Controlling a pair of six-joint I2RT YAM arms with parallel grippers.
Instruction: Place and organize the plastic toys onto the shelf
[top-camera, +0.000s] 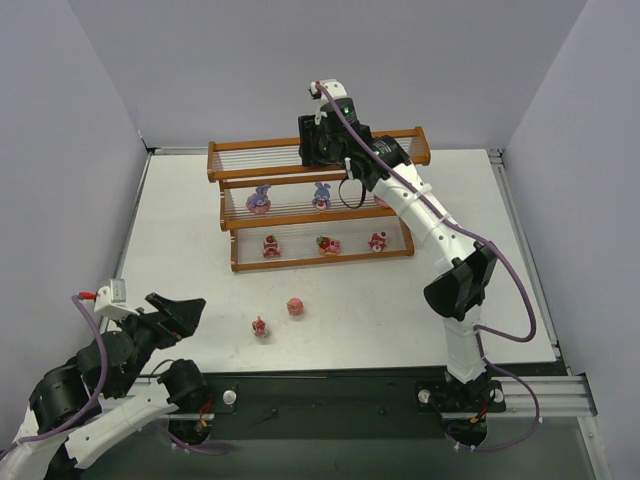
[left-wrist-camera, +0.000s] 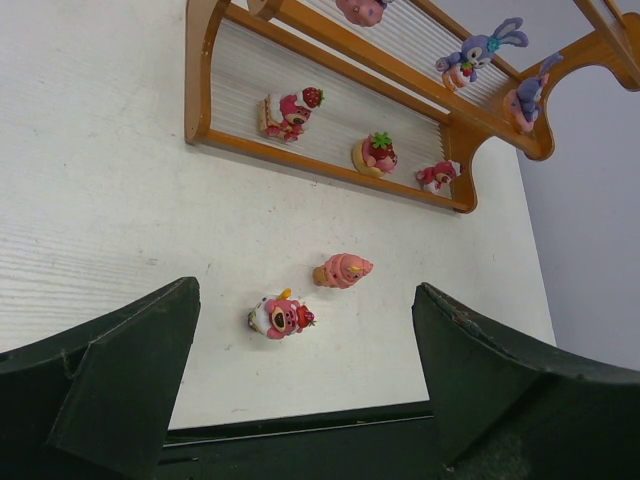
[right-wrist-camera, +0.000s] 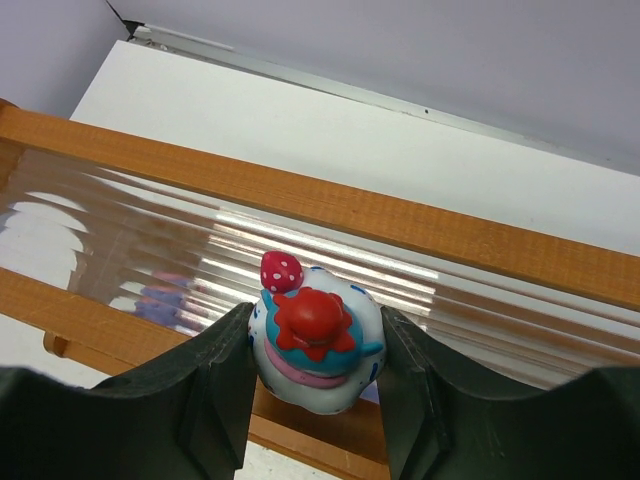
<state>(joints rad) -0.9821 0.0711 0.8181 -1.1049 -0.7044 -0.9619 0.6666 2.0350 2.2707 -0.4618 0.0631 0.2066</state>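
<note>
1. currently the right gripper (right-wrist-camera: 315, 385) pinches a cupcake toy (right-wrist-camera: 318, 345) with a red top and a strawberry, just over the top tier of the shelf (right-wrist-camera: 400, 215).
2. the shelf stands toward the back edge of the worktop (top-camera: 180, 240) — two purple bunnies (top-camera: 259, 200) on its middle tier, three small cakes (top-camera: 328, 244) along the bottom tier.
3. two loose toys (top-camera: 295, 306) lie near the front edge, slightly apart.
4. the left gripper (left-wrist-camera: 305, 300) — jaws spread wide, holding nothing — sits by the front-left corner.

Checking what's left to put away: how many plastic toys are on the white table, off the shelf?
2. A pink cupcake-shaped plastic toy and a pink-and-red figurine lie close together on the white table before the orange-brown wooden shelf; none looks hidden.
</note>
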